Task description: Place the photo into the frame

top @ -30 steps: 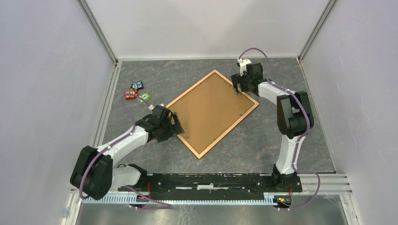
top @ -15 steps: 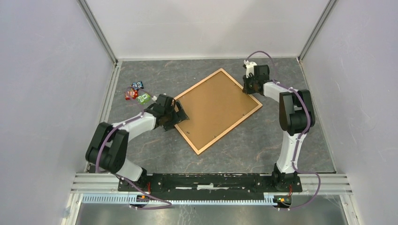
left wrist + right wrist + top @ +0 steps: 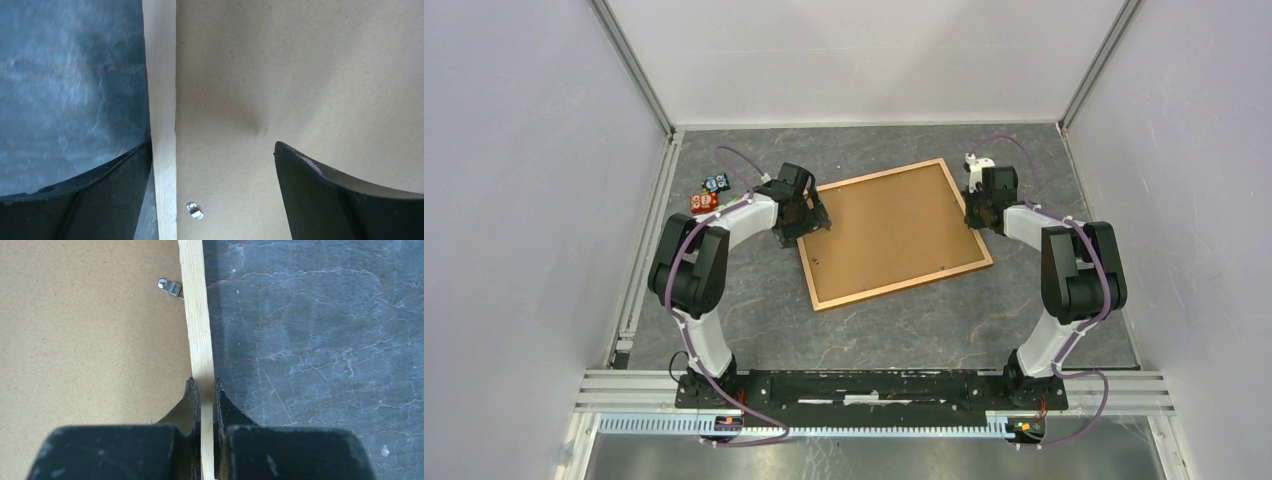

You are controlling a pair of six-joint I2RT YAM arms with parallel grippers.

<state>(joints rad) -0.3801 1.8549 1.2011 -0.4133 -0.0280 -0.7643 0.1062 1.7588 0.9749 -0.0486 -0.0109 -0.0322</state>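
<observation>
Wood: one frame (image 3: 892, 232), face down.

The table (image 3: 904, 330) is dark grey, veined like stone. The frame (image 3: 892, 230) lies flat on it, brown back up, around the middle and slightly askew to the edges. A few small coloured pieces (image 3: 709, 195) sit together near the left edge, toward the far corner.
</observation>
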